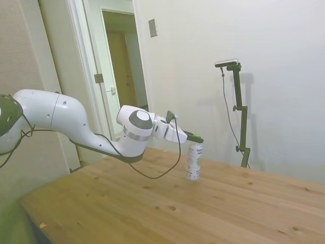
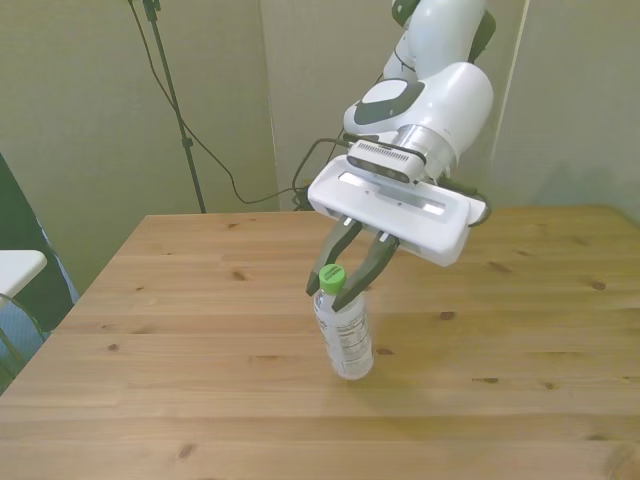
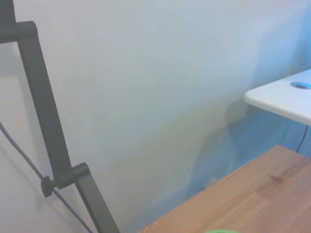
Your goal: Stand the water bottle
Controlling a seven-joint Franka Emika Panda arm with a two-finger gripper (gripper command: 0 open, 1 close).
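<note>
The water bottle (image 2: 344,336) is a small clear plastic bottle with a green cap (image 2: 332,278) and a white printed label. It stands nearly upright on the wooden table (image 2: 520,300), base on the wood, near the middle in the front view. The same water bottle (image 1: 193,161) is upright in the side view too. My gripper (image 2: 344,279) reaches in almost level and is shut on the neck just under the cap. The gripper (image 1: 196,141) meets the bottle's top from the side view's left. In the wrist view only a sliver of the green cap (image 3: 221,231) shows.
A white surface (image 2: 15,268) juts in past the table's edge at the front view's left. A black cable hangs from the arm (image 1: 81,124) above the table in the side view.
</note>
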